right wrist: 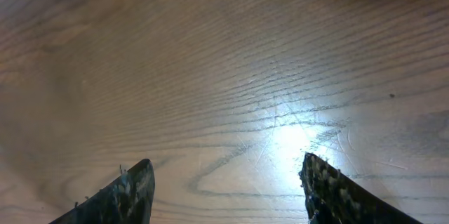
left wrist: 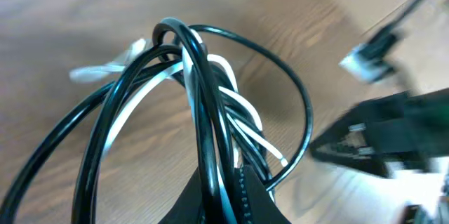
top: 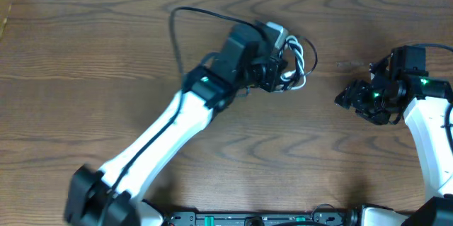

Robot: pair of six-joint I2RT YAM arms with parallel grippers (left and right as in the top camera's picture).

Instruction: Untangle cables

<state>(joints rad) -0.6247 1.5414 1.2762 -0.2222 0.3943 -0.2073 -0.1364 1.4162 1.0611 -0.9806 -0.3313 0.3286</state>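
Pinched shut on the cables (left wrist: pixel 189 76), left gripper (left wrist: pixel 228 196) at about one o'clock on the table (top: pixel 106 56), black and white loops wound through each other in one bundle. Well apart at three o'clock, right gripper (top: pixel 350 97) with jaws open over bare wood, holding nothing. Judged barely begun: bundle grasped, no cord pulled free yet, all separating left to do.
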